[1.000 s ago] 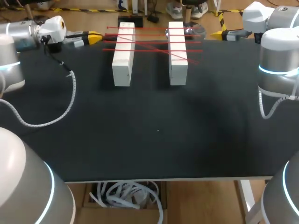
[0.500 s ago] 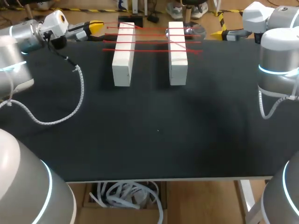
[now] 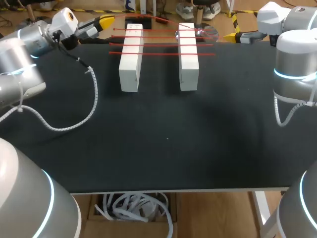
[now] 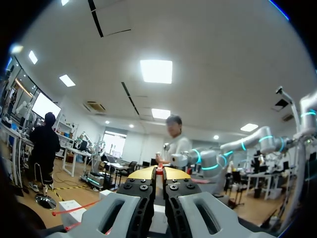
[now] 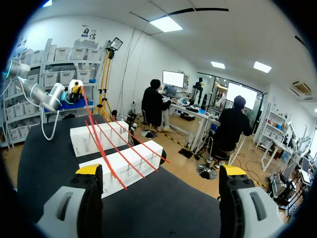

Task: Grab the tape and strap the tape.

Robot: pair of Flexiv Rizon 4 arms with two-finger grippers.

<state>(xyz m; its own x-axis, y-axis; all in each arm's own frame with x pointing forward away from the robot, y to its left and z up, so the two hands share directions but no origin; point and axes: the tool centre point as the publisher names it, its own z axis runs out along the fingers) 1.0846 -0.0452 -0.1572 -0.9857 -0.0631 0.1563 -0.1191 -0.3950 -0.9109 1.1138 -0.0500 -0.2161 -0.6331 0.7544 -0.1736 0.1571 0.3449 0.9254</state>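
Across black table [image 3: 163, 139], left gripper [image 3: 105, 22] pinching red tape [image 3: 163, 44] rose rearward; right gripper [image 5: 160, 170] gapes empty.

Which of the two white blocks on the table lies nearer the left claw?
The block on the left arm's side: the left claw hangs just off its far end, while the other block lies beyond it.

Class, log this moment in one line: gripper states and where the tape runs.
left gripper: shut on red tape | right gripper: open, apart from tape | tape strands: across both white blocks
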